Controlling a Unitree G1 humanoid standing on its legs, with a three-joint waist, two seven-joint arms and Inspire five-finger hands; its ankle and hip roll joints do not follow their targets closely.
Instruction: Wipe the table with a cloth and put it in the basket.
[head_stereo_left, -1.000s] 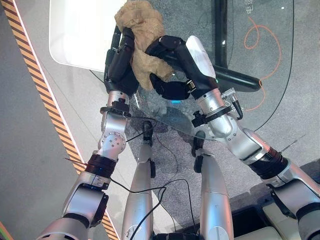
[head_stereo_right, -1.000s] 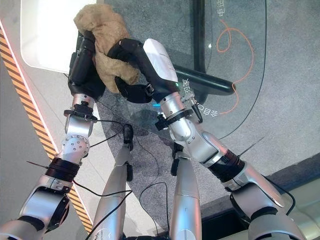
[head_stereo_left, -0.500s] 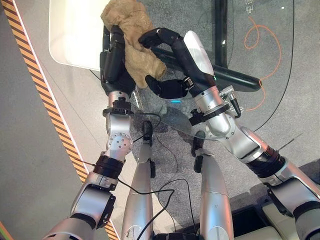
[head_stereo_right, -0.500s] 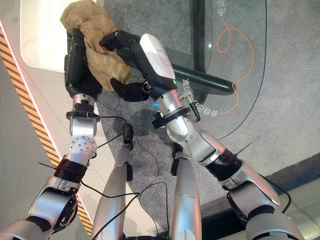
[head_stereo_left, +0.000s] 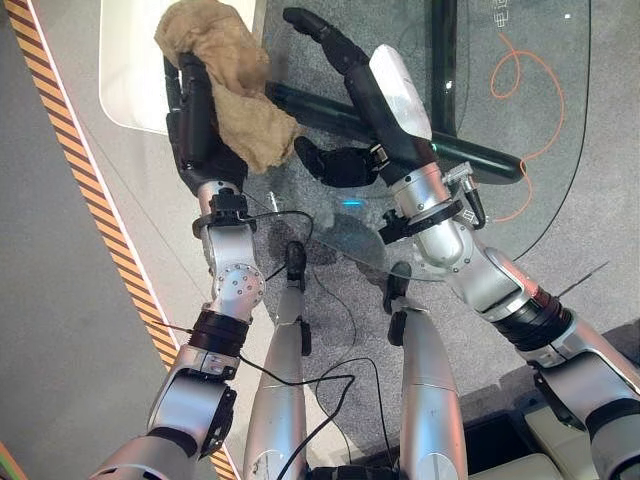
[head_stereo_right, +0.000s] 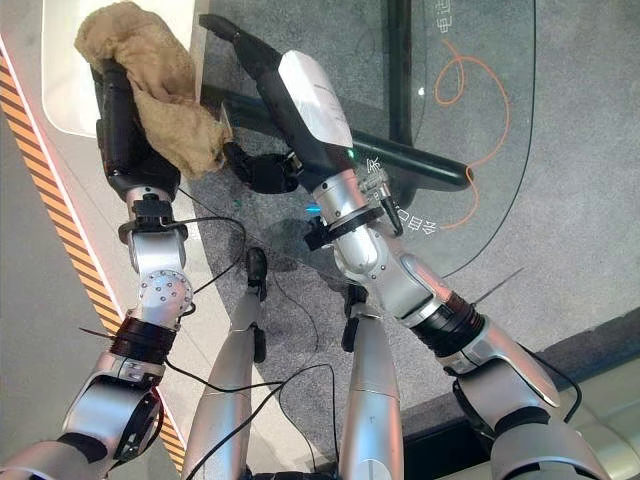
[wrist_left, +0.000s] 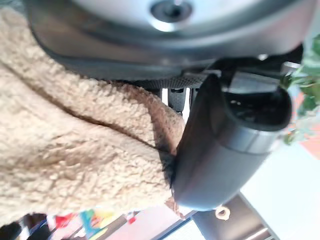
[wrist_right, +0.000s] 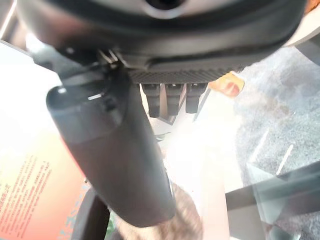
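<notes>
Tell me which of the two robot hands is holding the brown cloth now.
The left hand holds it: its fingers are curled round the tan cloth. The right hand is apart from the cloth, fingers straight and holding nothing.

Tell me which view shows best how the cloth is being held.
Left eye view: the whole tan cloth shows, draped over the left hand, whose fingers curl round it, while the open right hand sits apart. The right eye view shows the same. The left wrist view gives a close-up of the cloth against the thumb; the right wrist view catches an edge.
</notes>
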